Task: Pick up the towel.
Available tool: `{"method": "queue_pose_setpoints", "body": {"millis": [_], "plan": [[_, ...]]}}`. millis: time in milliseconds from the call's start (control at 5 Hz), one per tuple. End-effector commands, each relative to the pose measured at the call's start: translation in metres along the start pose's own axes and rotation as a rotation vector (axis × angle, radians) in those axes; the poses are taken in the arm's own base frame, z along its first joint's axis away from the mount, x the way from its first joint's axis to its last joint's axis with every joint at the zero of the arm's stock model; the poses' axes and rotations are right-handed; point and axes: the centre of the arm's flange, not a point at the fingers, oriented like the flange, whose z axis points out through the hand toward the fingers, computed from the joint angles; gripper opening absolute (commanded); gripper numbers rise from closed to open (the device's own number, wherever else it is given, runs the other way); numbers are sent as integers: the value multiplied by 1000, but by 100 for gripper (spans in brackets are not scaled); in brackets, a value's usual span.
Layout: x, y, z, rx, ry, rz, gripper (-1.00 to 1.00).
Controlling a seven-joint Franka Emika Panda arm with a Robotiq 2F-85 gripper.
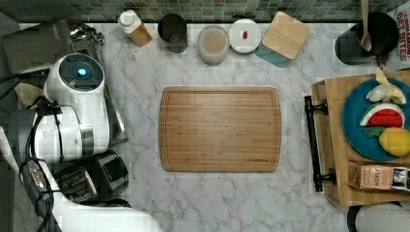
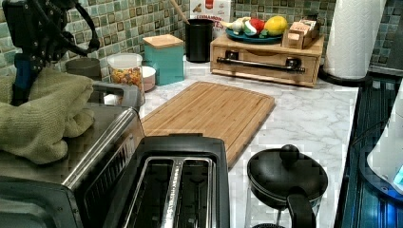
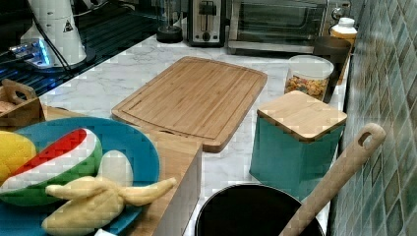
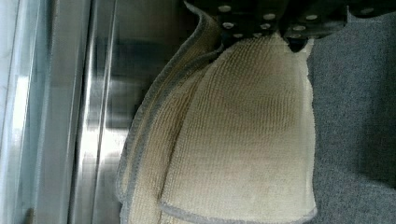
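Note:
The towel point(image 4: 243, 140), a pale cream knit cloth with a grey hem, is bunched to a peak under my gripper point(image 4: 259, 35), whose dark fingers pinch its top. In the left view the towel point(image 2: 45, 114) sits in a heap on the steel toaster oven point(image 2: 102, 135) at the left view's left edge. My gripper point(image 2: 21, 88) comes down into the cloth from above, shut on a fold. The towel's lower folds still rest on the oven top.
A black toaster point(image 2: 176, 185) stands in front of the oven, with a black-lidded glass pot point(image 2: 287, 175) beside it. The wooden cutting board point(image 1: 220, 128) lies mid-counter. Jars and a teal canister point(image 1: 283, 38) line the tiled wall. A wooden stand point(image 1: 338, 145) holds toy fruit.

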Motion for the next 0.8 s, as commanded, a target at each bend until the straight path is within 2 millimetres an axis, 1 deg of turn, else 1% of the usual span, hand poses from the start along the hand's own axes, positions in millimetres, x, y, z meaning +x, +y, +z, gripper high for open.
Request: {"method": "queue_pose_setpoints", "body": {"millis": [200,400,600,800], "plan": [[-59,66,-203,-20,416,133,-100],[-88,103,-241,-79,501,230,-100],[-114,131,-264,-219,531,325,-100],[-124,152,-273,-348,473,409,-100]]}}
